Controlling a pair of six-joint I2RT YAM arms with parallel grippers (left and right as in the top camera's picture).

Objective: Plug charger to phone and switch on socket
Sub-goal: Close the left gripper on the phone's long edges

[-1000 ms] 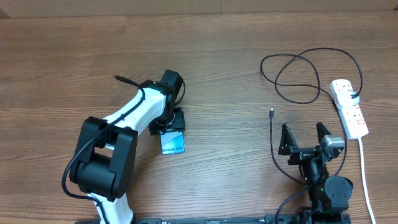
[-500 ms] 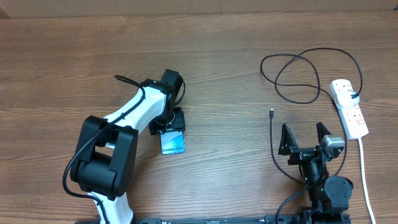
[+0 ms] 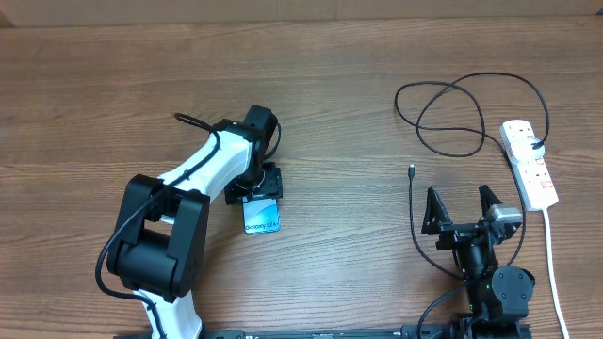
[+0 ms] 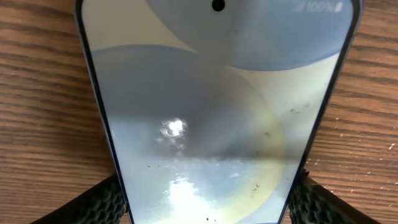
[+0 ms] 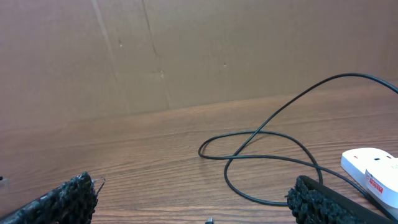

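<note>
The left gripper has its jaws opening, as far as the close wrist view shows, around the long sides of the slim black-edged smartphone with a pale blue screen. It lies flat on the brown wooden desk, left of centre. The right gripper hovers at the near edge, jaws spread wide, holding nothing. The thin black cable loops towards the white plastic power strip by the right edge.

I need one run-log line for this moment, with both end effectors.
left end effector: opening around phone | right end effector: open, empty | charger: not plugged into phone | socket: no end effector on it
</note>
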